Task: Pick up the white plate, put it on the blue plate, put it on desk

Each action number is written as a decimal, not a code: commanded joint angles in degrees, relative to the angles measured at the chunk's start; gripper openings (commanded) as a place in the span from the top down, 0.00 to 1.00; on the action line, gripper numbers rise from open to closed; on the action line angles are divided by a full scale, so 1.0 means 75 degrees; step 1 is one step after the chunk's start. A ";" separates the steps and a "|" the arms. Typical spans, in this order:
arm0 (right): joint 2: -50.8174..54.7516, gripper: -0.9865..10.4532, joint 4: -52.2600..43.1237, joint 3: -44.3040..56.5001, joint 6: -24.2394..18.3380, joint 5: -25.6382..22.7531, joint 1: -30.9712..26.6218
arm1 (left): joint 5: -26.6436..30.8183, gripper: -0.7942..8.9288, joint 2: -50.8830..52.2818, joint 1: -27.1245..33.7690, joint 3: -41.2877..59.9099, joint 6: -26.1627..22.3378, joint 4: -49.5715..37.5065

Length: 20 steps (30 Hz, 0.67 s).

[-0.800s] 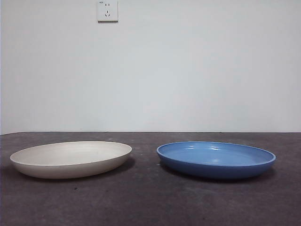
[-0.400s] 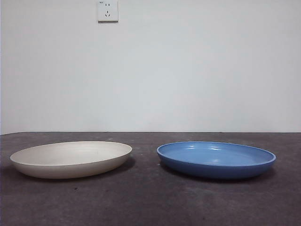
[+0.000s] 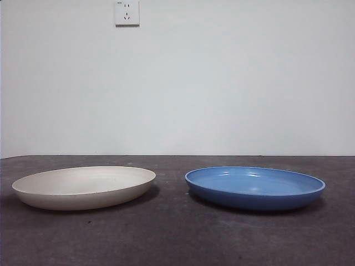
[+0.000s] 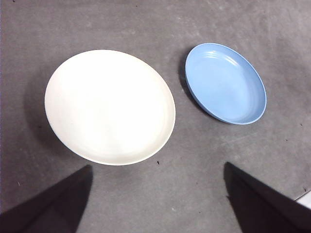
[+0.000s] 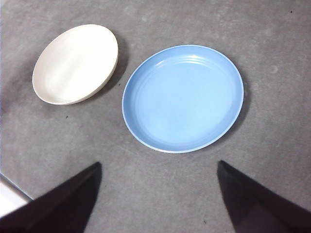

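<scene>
The white plate (image 3: 83, 187) sits on the dark grey desk (image 3: 177, 238) at the left, and the blue plate (image 3: 255, 188) sits beside it at the right, a gap between them. Both are empty. My left gripper (image 4: 158, 187) is open and empty, high above the desk near the white plate (image 4: 110, 107), with the blue plate (image 4: 226, 82) off to the side. My right gripper (image 5: 158, 187) is open and empty, high above the blue plate (image 5: 182, 98), with the white plate (image 5: 75, 63) beyond. Neither arm shows in the front view.
A white wall with a socket (image 3: 126, 12) stands behind the desk. A pale edge strip shows at a corner of the left wrist view (image 4: 305, 199) and of the right wrist view (image 5: 9, 196).
</scene>
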<state>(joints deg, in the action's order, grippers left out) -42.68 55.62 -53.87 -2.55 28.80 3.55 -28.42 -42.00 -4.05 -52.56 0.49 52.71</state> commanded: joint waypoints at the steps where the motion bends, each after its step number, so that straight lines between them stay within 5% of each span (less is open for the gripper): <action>1: -0.0041 0.55 -0.0035 -0.0149 0.0076 0.0017 0.0020 | -0.0012 0.44 -0.0090 -0.0020 -0.0157 -0.0087 -0.0137; 20: -0.0041 0.55 -0.0041 -0.0146 0.0082 0.0017 0.0230 | 0.1469 0.44 -0.2973 -0.0020 -0.0172 0.0460 -0.1749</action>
<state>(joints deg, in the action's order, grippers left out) -42.68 55.55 -53.87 -2.52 28.80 5.13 -17.74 -62.92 -4.12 -52.58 3.79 40.16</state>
